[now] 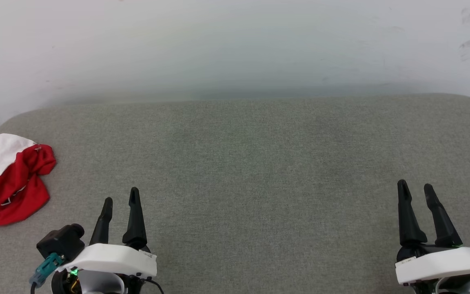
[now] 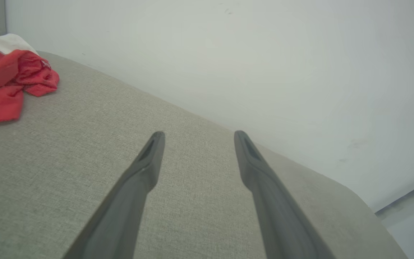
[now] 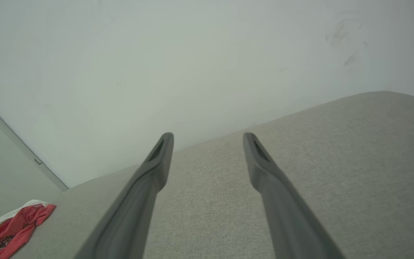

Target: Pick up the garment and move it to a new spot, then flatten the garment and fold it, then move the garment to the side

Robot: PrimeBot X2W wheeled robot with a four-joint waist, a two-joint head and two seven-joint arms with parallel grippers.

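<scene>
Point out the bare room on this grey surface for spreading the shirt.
Bare: the grey surface from the garment at its left edge to its right edge, between the wall, left gripper and right gripper. Crowded: only around the garment.

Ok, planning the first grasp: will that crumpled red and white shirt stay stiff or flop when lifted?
Probably floppy: the garment lies bunched in soft folds, so it should drape from a pinch. Likely light, since it looks like thin cloth. Pushed, it would probably bunch up rather than slide on the textured grey surface.
</scene>
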